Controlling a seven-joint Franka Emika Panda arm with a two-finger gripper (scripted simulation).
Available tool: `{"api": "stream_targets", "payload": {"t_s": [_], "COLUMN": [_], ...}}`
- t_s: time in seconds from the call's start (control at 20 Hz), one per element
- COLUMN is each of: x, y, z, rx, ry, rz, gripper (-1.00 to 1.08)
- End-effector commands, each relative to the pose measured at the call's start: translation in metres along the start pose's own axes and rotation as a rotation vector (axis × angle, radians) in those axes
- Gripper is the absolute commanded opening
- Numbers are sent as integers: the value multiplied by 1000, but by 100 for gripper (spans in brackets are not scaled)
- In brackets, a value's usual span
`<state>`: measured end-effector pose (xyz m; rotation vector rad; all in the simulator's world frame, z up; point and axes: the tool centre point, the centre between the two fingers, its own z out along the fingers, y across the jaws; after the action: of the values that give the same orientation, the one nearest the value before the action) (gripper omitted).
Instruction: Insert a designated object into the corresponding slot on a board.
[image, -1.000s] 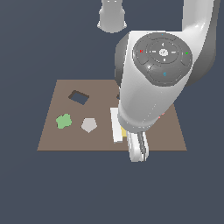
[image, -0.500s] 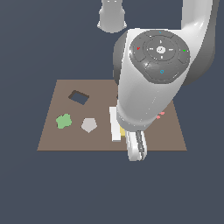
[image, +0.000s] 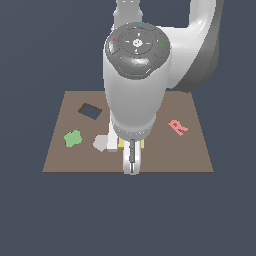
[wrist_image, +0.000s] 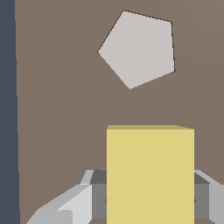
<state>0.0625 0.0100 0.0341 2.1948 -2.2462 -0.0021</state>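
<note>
1. Closest to the wrist camera, the gripper (wrist_image: 150, 197) has a finger on each side of the yellow block (wrist_image: 150, 175); the grey fingers (wrist_image: 65, 203) flank it tightly, so it appears clamped on the block, though the contact faces themselves are hidden behind it.
2. Beyond the block's far edge in the wrist view lies the grey pentagon (wrist_image: 139, 50), flat on the brown board (wrist_image: 57, 109) and clearly apart from the block.
3. Seen from the exterior view, the arm's large white body (image: 136, 95) covers the middle of the board (image: 190, 150) and hides most of the block; only a thin yellow sliver (image: 121, 144) shows beside the wrist, near the board's front edge.
4. Just to the exterior view's left of that sliver sits the pentagon (image: 100, 143), partly covered by the arm.
5. Further to the exterior view's left is the green blob piece (image: 73, 138), well apart from the gripper.
6. Farther back, the dark tilted rectangular slot (image: 90, 111) is open and unobstructed, with nothing in it.
7. On the exterior view's right, a pink letter R (image: 177, 126) marks the board.
</note>
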Motion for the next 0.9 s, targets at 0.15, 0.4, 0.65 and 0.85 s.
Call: {"api": "stream_targets", "payload": {"t_s": [0.15,0.4,0.65,0.85], "x": [45,89,120,136], "y": [25,57,86,103], "z": [-2,-4,-5,-5], "rx": [1,1,0,0], "ry": [0,0,0,0], "rz": [115,239,334,387], "gripper": [-100,-100,-100,-100]}}
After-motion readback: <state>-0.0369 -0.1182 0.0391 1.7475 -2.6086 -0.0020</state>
